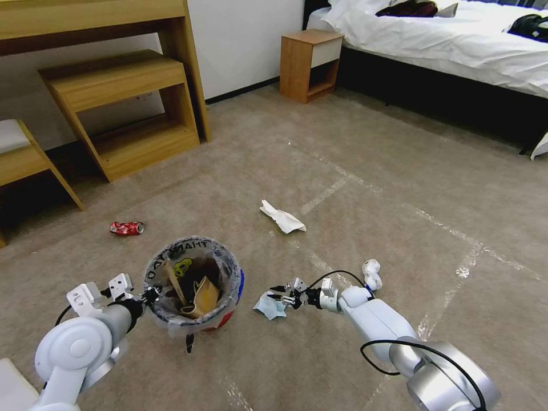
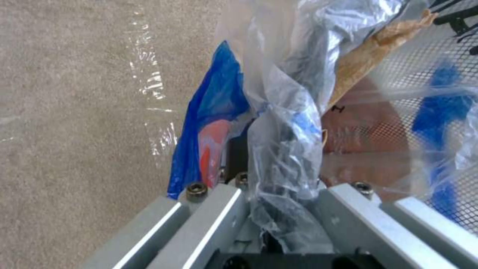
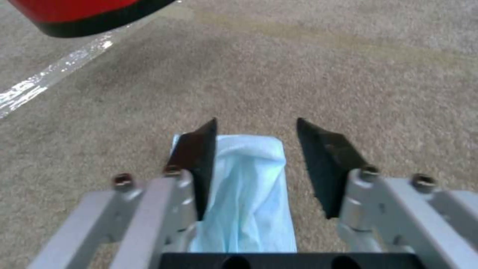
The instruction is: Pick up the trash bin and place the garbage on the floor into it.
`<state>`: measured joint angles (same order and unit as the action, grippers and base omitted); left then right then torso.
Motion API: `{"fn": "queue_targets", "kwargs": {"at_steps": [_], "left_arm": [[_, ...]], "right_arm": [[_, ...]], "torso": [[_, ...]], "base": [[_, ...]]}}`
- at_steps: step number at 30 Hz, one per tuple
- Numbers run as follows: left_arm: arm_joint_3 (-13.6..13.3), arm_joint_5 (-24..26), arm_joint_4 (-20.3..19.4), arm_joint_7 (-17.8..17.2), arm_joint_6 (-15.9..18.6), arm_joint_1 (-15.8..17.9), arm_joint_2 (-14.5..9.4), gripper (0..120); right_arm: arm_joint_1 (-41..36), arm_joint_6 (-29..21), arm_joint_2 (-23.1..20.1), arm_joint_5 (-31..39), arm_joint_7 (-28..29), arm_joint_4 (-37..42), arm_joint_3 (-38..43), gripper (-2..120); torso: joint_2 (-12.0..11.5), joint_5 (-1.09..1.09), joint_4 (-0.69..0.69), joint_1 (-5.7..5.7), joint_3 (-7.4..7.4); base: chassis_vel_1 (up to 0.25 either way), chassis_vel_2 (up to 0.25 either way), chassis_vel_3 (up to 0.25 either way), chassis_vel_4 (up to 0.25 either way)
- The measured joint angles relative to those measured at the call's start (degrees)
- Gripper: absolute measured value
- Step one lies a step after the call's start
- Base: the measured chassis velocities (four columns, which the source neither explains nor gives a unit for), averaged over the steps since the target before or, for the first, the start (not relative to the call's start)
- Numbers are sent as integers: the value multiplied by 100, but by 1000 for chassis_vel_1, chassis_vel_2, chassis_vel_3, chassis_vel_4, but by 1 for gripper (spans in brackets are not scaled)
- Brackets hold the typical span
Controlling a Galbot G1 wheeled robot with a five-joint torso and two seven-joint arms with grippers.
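Observation:
The trash bin [image 1: 197, 268], red with a clear printed liner, hangs just above the floor [image 1: 354, 228] with my left gripper [image 1: 151, 295] shut on its near rim. In the left wrist view the liner and rim [image 2: 283, 123] are pinched between the jaws of the left gripper [image 2: 264, 149]. A brown paper bag [image 1: 204, 295] lies inside the bin. My right gripper [image 1: 282, 298] is open and low over the pale blue mask [image 1: 268, 308]. The mask [image 3: 249, 186] lies between its fingers [image 3: 199, 157]. White crumpled paper [image 1: 282, 217], a crushed red can [image 1: 127, 228] and a white-blue wad [image 1: 371, 274] lie on the carpet.
Wooden desk shelves [image 1: 125, 108] stand at the back left, a nightstand [image 1: 310, 64] at the back, and a bed [image 1: 456, 45] at the back right. Shiny tape lines [image 1: 445, 228] cross the carpet. The bin's red underside [image 3: 84, 15] hangs near the right gripper.

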<state>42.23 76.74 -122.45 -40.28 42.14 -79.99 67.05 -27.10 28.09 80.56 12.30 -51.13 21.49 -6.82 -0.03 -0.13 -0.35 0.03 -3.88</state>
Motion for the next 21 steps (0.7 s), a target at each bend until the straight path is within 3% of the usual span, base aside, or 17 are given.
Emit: {"fn": "queue_targets", "kwargs": {"at_steps": [12,15,21], "left_arm": [[-11,6,-5,1,0,-2,-14,0],[-13,6,-5,3,0,-4,-15,0],[-29,3,2,11,0,1,-8,0]], "right_arm": [[-62,-73,98,-85,66,-200,124,91],[-73,-92,120,-86,77,-229,130,99],[-84,-139,186,-97,155,-372,182,100]], "torso": [[0,0,0,0,0],[0,0,0,0,0],[0,1,0,0,0]], "base": [[0,0,0,0],[0,0,0,0],[0,0,0,0]]}}
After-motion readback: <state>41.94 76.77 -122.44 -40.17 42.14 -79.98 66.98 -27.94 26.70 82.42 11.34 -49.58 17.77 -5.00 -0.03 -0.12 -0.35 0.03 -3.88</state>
